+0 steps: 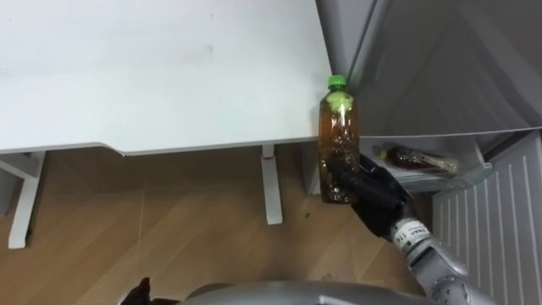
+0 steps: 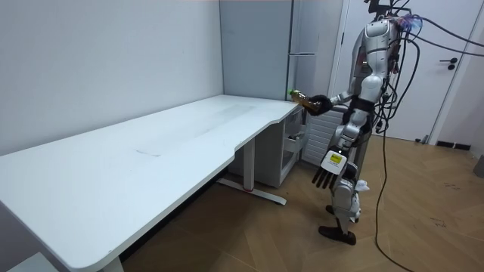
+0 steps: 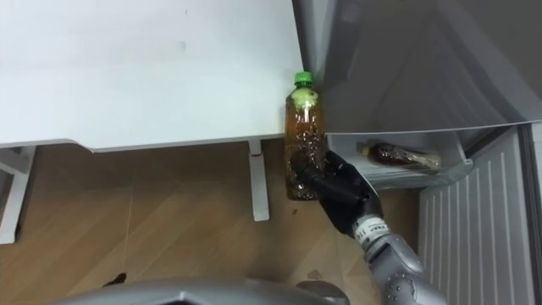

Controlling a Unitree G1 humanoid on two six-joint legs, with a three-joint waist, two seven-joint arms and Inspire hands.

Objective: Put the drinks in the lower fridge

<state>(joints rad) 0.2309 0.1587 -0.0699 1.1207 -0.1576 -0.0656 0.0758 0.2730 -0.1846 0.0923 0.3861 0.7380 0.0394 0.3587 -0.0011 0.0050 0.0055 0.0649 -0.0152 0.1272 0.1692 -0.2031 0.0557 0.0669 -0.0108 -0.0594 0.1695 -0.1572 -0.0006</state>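
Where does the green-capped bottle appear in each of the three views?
Left eye view: the bottle is right of centre, in the right hand, by the corner of the white table.
Right eye view: near centre, by the same corner.
Room view: upper middle, held out at that corner.
Shared landmark: that table corner.
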